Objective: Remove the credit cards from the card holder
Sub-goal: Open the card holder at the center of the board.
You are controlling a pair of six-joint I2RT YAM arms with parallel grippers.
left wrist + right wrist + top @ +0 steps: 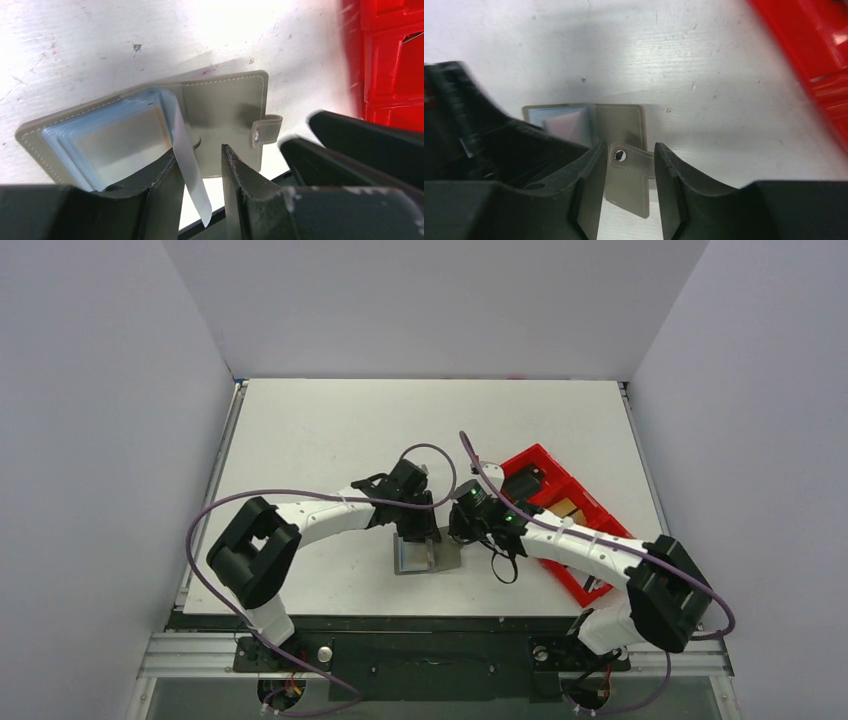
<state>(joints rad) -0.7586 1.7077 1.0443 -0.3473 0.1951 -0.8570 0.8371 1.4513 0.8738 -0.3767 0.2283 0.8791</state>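
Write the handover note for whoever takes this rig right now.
The left gripper is open; a clear sleeve of the card holder stands up between its fingers, not clamped.
The right gripper is open, astride the snap tab.
The card holder lies open on the table, beside the red tray.
Done: holder unsnapped and opened.
Left: no credit cards seen out on the table. Whether the sleeves hold any cannot be told. Check, then pull them out.
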